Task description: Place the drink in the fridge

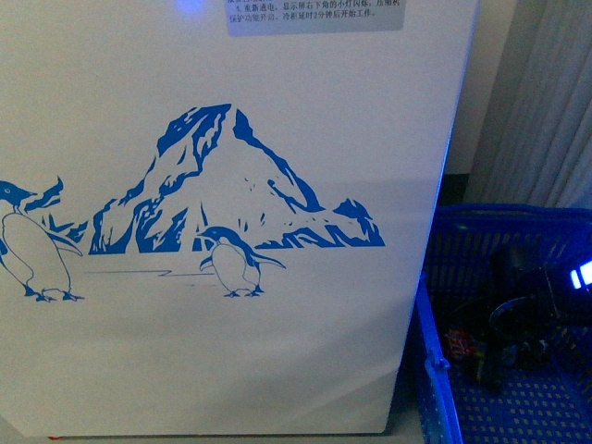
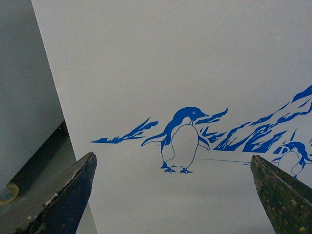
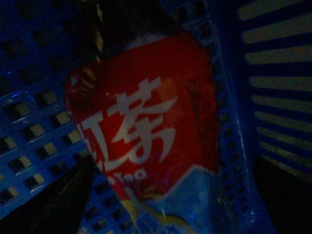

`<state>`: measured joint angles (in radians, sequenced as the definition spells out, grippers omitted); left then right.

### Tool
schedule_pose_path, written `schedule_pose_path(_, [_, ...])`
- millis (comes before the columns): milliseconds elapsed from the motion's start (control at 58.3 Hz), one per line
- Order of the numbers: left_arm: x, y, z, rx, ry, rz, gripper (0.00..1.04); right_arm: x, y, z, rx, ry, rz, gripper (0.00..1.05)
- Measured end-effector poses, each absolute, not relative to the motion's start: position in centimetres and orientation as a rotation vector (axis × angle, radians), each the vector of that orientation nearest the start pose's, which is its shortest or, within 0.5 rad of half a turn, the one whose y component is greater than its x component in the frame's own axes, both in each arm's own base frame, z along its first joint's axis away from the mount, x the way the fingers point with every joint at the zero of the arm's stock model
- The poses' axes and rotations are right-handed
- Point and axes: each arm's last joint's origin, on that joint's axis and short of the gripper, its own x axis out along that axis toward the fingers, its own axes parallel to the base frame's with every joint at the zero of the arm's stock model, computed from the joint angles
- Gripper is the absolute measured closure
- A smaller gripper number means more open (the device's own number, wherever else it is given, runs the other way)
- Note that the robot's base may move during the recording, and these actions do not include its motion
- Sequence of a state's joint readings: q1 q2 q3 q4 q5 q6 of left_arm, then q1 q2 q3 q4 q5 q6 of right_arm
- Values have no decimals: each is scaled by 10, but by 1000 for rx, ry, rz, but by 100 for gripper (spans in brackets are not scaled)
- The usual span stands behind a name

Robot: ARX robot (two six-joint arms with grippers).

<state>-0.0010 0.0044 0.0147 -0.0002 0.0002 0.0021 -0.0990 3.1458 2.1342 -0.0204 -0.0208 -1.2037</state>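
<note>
The fridge [image 1: 231,111] fills the front view with its white front, blue penguins and a blue mountain. In the left wrist view my left gripper [image 2: 171,158] is open, its two dark fingers [image 2: 63,195] spread wide, facing the same fridge [image 2: 170,58] front with nothing between them. The drink [image 3: 146,126] shows very close in the dim right wrist view, with a red label bearing white characters and blue and yellow below. It lies inside the blue mesh crate [image 3: 34,122]. My right gripper [image 1: 509,342] is open, a dark shape down inside the crate [image 1: 481,231], right at the drink.
The blue crate stands on the floor just right of the fridge's corner. A grey curtain [image 1: 546,92] hangs behind it. A printed sticker [image 1: 314,14] sits high on the fridge front. A grey surface [image 2: 24,97] lies beside the fridge in the left wrist view.
</note>
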Motion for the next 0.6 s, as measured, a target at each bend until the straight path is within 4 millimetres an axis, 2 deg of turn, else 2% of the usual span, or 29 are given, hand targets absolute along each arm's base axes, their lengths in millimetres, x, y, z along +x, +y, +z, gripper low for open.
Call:
schedule_pose_path(171, [97,0,168,2,-10,-1,8,523,-50,-172,-1018,954,552,8])
schedule_pose_path(394, [97,0,168,2,-10,-1,8,541,-53,-175,-1000,964,529,8])
schedule_pose_path(600, [97,0,168,2,-10,-1,8,543,-57,-176,-993,967,522,10])
